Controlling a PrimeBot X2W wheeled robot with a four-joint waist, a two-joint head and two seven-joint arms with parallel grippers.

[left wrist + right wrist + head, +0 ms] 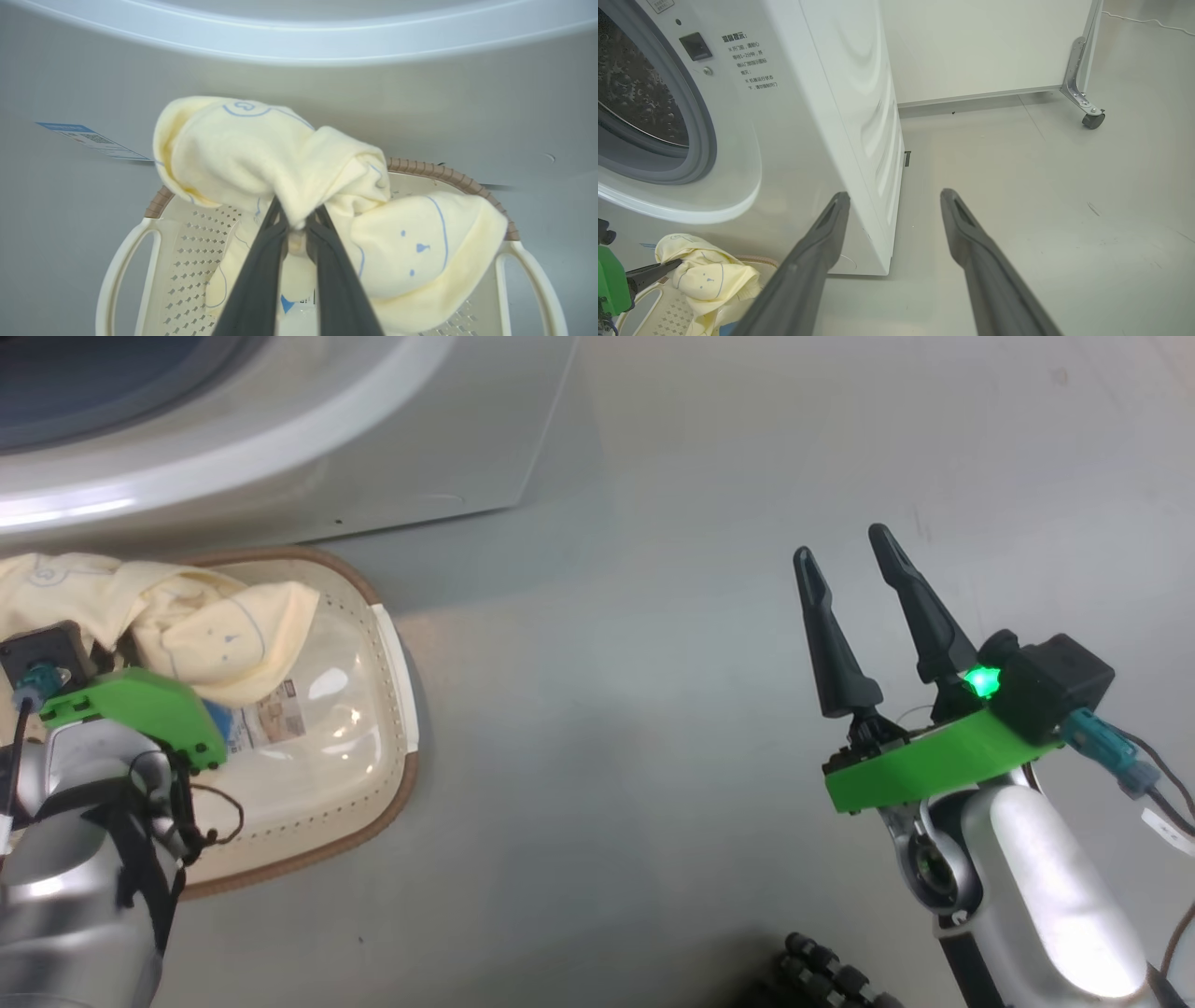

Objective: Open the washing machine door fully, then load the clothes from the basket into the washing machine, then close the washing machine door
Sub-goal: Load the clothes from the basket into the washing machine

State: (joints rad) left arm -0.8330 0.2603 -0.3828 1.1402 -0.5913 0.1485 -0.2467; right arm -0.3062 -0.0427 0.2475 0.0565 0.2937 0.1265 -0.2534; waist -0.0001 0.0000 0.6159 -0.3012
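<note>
**Left jaws:** nearly shut, pinching a fold of the small bundle of pale cream-yellow soft fabric with thin blue print, the clothes [261, 154]. The pinch sits on a gathered knot near the bundle's middle. The cloth balloons to either side, so its long axis runs across the jaws, from the basket's left-handle corner toward its right. The lower folds hang into the small rectangular cream plastic basket [448, 176], which has perforated walls, a brown woven-look rim and white handles. Whether the folds rest on its bottom cannot be told.

**Right jaws:** spread wide and empty, poised over the bare grey floor [653, 616], well apart from the basket.

**Governing relation:** the basket stands on the floor just beside the foot of the large white front-loading washing machine [808, 116]. The steel perforated drum [635, 88], ringed by a grey rubber gasket [698, 140], lies above and beyond the held bundle. The left arm is much the nearer. In the inspector's judgement the loading step is in hand, and the next move calls for a lift up and forward over the opening's white lip.

**Materials:** the fabric is limp and likely to trail and snag on rim or gasket. The basket plastic is glossy and looks light. The machine front is smooth and hard.
</note>
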